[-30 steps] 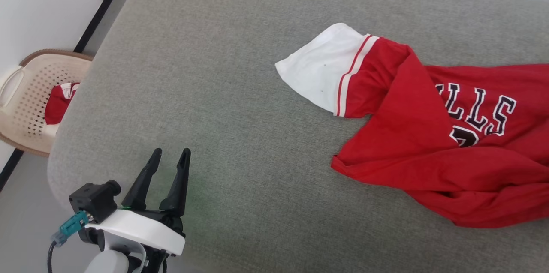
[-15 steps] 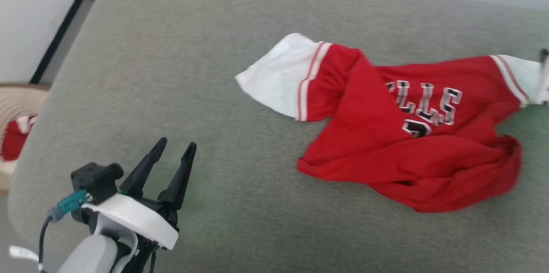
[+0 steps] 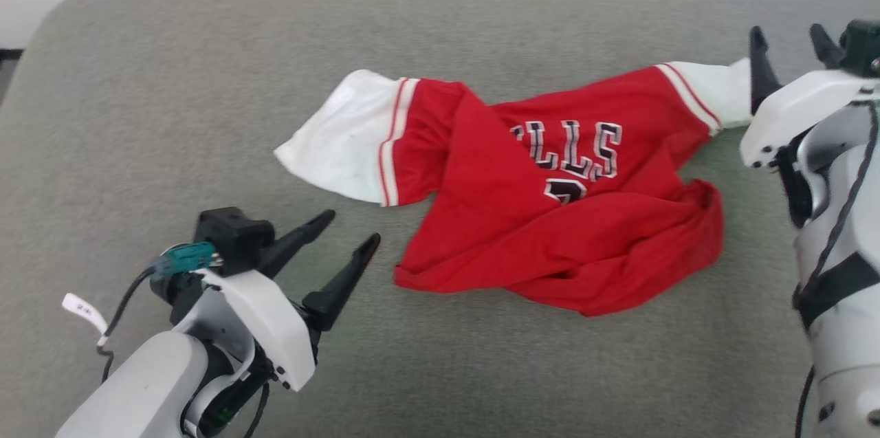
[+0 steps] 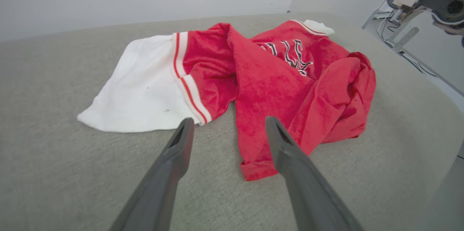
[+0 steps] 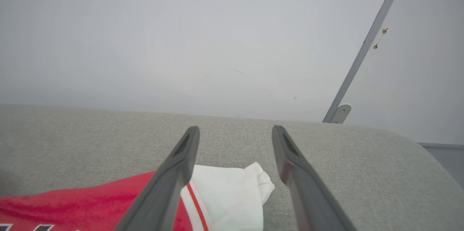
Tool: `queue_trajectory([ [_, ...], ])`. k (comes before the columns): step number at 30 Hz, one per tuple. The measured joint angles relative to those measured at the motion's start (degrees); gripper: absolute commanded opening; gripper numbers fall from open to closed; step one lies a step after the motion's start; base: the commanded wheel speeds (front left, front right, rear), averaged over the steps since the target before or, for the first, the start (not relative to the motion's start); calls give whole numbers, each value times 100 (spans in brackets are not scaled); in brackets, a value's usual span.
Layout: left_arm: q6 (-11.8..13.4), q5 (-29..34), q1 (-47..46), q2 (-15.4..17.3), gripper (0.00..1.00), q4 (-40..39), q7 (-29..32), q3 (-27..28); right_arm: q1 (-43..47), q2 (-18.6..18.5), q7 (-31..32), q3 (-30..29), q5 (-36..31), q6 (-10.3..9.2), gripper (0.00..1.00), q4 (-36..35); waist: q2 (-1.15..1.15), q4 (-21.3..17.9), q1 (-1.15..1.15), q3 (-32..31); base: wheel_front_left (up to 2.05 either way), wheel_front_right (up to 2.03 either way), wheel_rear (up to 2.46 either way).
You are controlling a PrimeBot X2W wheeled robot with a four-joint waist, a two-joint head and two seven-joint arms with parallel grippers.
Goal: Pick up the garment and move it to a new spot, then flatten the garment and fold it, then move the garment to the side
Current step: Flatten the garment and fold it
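**Right claw spread over the sleeve; garment loose on the cushion**

Within the last second the head camera has swung toward the robot's right, so the whole picture has slid sideways. The garment itself need not have moved much. What is new is the right claw at the right edge, its fingers spread wide. It hovers just over the white sleeve at the garment's far end without pinching it, and the sleeve lies slack.

The left claw, also spread and empty, points at the near red hem, close to it but apart.

By this reading the move to a new spot looks done and flattening comes next. The body is bunched and folded over itself, with one flap covering part of the chest print.

The lettering is black with white edging. "LLS" shows, with a stroke of the letter before it. The numeral below is half buried and is probably a 2. A white tag on the left arm's cable bears marks too small to read.
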Motion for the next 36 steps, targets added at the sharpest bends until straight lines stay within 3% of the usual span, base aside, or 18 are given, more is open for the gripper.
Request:
queue_trajectory([
  [8,0,-170,-383,202,100,-87,768,-635,785,288,-235,190,288,0,100,-1144,0,-554,0,-13,0,0,0],
  [18,12,-230,-723,275,100,247,1760,-1071,2019,587,119,281,611,0,100,-2718,0,-1085,0,3,0,0,0],
  [25,55,-69,-861,249,100,595,2054,-1306,2703,630,221,543,922,0,100,-3549,0,-1313,0,20,0,0,0],
  [33,249,533,-1100,178,100,1174,2205,-1616,3248,639,345,858,1193,0,100,-4109,0,-1408,0,4,0,0,0],
  [34,260,537,-1127,142,89,1235,2232,-1640,3280,639,354,909,1196,0,100,-4154,0,-1410,0,5,0,0,0],
  [36,265,481,-1147,56,0,1349,2310,-1639,3342,645,355,982,1222,0,100,-4258,0,-1411,0,9,0,0,0],
])
